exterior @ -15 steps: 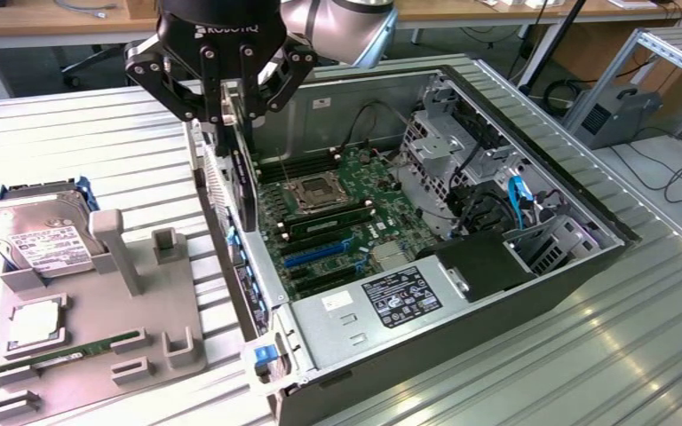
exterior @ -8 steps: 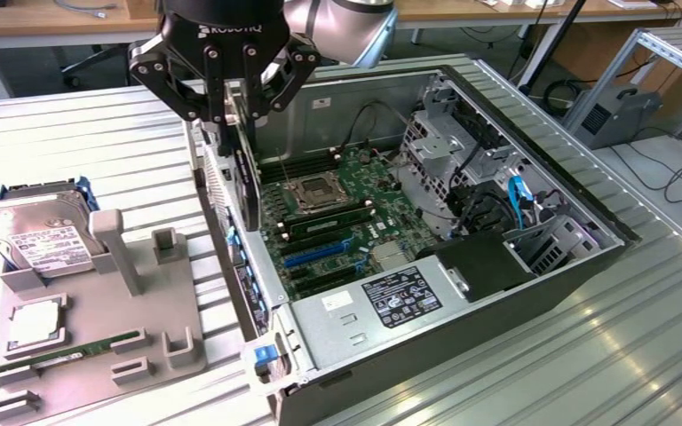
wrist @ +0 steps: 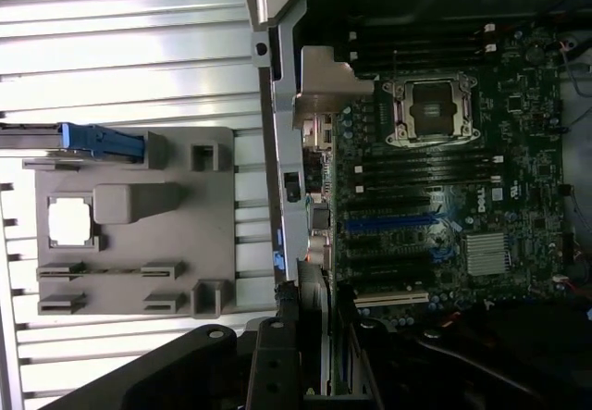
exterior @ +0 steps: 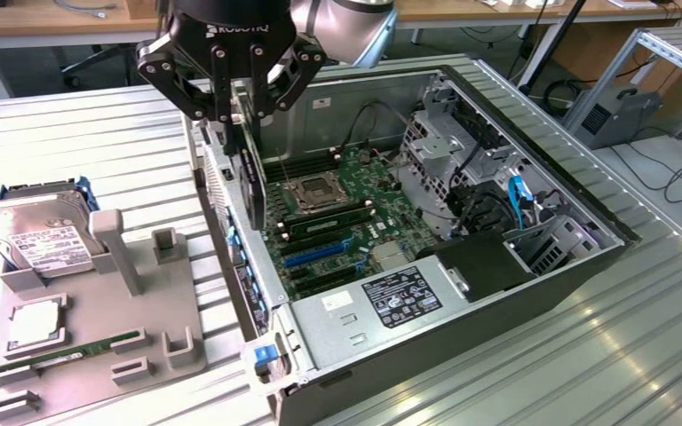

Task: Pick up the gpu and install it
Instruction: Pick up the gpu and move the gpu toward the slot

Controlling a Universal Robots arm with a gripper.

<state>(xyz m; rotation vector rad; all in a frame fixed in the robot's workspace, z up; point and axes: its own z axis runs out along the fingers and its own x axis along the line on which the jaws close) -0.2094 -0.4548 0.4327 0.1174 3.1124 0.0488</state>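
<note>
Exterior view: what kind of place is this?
Probably a robotics lab bench for PC assembly trials. An open computer case lies on a ribbed metal table, the gripper holds the gpu over it, and wooden desks stand behind.

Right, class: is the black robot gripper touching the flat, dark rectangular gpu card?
Touching. The exterior view shows the gripper clamped on both faces of the gpu, which hangs edge-on below it.
</note>
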